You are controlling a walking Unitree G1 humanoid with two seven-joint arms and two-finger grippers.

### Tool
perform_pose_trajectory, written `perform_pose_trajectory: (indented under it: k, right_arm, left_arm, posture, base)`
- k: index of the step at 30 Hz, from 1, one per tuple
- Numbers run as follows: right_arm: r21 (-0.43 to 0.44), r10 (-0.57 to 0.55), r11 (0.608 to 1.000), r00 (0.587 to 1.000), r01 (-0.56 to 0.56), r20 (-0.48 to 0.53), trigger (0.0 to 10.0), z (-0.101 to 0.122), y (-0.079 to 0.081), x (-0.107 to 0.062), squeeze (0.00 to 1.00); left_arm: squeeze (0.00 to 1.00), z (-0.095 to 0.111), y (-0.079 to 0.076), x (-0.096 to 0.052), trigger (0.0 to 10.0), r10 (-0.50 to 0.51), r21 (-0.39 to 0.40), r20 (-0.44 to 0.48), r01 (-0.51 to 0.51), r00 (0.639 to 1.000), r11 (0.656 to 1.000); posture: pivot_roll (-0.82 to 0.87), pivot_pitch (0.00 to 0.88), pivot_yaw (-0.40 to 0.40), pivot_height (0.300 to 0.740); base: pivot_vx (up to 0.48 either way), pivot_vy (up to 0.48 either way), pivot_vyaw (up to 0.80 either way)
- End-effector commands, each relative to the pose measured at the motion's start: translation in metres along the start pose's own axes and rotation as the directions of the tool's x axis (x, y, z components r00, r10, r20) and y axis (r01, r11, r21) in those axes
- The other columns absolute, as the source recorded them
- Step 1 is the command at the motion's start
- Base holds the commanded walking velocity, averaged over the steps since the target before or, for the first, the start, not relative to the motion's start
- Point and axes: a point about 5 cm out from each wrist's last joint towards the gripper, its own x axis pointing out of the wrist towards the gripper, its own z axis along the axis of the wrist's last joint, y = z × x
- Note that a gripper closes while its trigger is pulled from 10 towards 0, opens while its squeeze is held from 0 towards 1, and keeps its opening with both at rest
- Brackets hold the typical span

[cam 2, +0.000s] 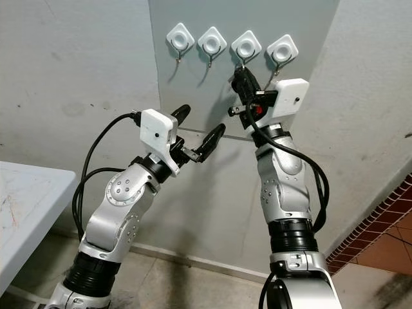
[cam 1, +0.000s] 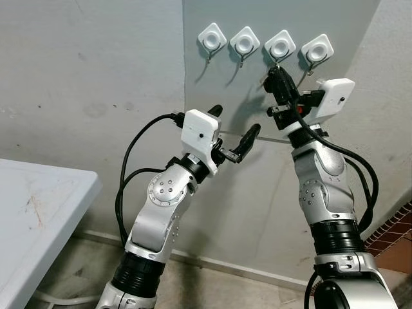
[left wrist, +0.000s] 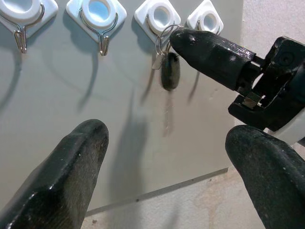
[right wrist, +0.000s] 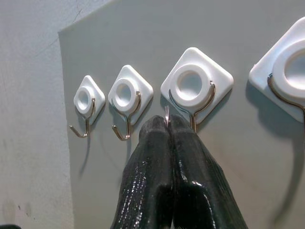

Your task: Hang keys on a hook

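Grey wall [cam 1: 77, 71] carries a paler panel [cam 1: 257, 19] with four white hooks in a row. White surface [cam 1: 38, 206] sits at eight o'clock. Right tool [cam 1: 275, 73] reaches up to the third hook [cam 1: 280, 46] from the left, fingers pressed together, clamped on the ring [left wrist: 164, 36] of the keys [left wrist: 170, 70], which dangle just under that hook; whether the ring is over the hook I cannot tell. Left tool [cam 1: 235, 129] hangs at seven o'clock of the keys, fingers [left wrist: 71, 162] spread apart, holding nothing.
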Motion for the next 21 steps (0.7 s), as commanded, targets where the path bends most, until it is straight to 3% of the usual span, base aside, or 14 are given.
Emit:
perform_pose_trajectory:
  k: [1,10,12,21]
  right_arm:
    - [0.036,-0.013,0.999,1.0,0.012,0.021,10.0,0.006,-0.003,0.006,0.0]
    - [0.154,-0.036,0.987,0.999,0.036,-0.005,10.0,-0.002,-0.005,0.002,0.0]
    - [0.237,-0.034,0.971,0.999,0.037,-0.02,10.0,-0.007,-0.002,-0.002,0.0]
    - [0.313,-0.014,0.949,0.997,0.035,-0.072,10.0,-0.022,0.005,-0.014,0.0]
  left_arm:
    - [0.0,0.007,-0.004,0.002,10.0,-0.014,0.009,0.02,0.013,1.0,1.0]
    - [0.0,0.008,-0.003,0.001,10.0,-0.003,-0.006,0.022,0.003,1.0,1.0]
    - [0.0,0.008,-0.003,0.001,10.0,-0.001,-0.008,0.021,0.002,1.0,1.0]
    - [0.0,0.009,-0.002,0.001,10.0,0.006,-0.016,0.021,-0.005,1.0,1.0]
  posture:
    - [-0.04,0.0,-0.042,0.74]
    - [-0.04,0.0,-0.046,0.74]
    - [-0.04,0.0,-0.046,0.74]
    - [-0.03,0.0,-0.046,0.74]
  base:
    - [0.0,0.0,0.0]
    - [0.0,0.0,0.0]
    - [0.0,0.0,0.0]
    - [0.0,0.0,0.0]
